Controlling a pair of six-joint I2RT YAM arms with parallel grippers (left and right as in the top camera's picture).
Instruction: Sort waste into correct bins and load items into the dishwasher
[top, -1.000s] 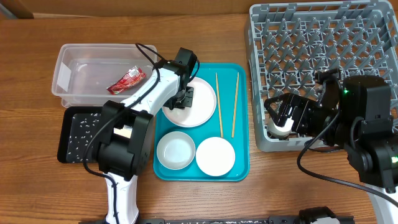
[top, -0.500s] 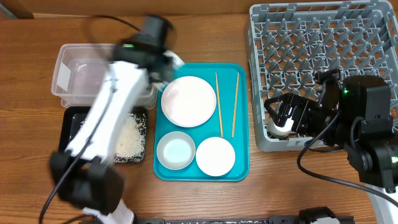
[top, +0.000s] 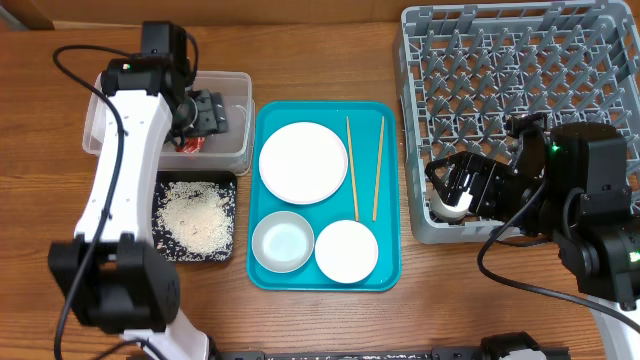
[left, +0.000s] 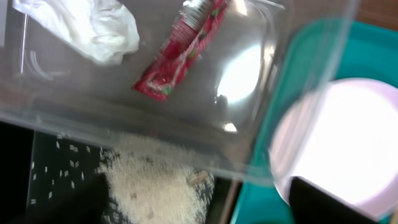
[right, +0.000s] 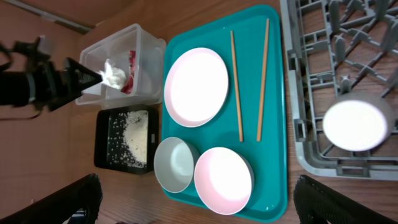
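Note:
My left gripper hangs open over the clear tub, with nothing between its fingers. In the tub lie the crumpled white tissue and the red snack wrapper. Rice is heaped in the black tray. The teal tray holds the white plate, two chopsticks and two bowls. My right gripper stands open at the grey rack's front left corner, above the small white cup standing in the rack.
The tub and the black tray sit one behind the other, left of the teal tray. The rack fills the right rear of the wooden table. The left arm reaches over the black tray's left part.
My left arm has swung from the plate on the teal tray over to the clear tub and opened. The tissue now lies in the tub. The right arm has not moved.

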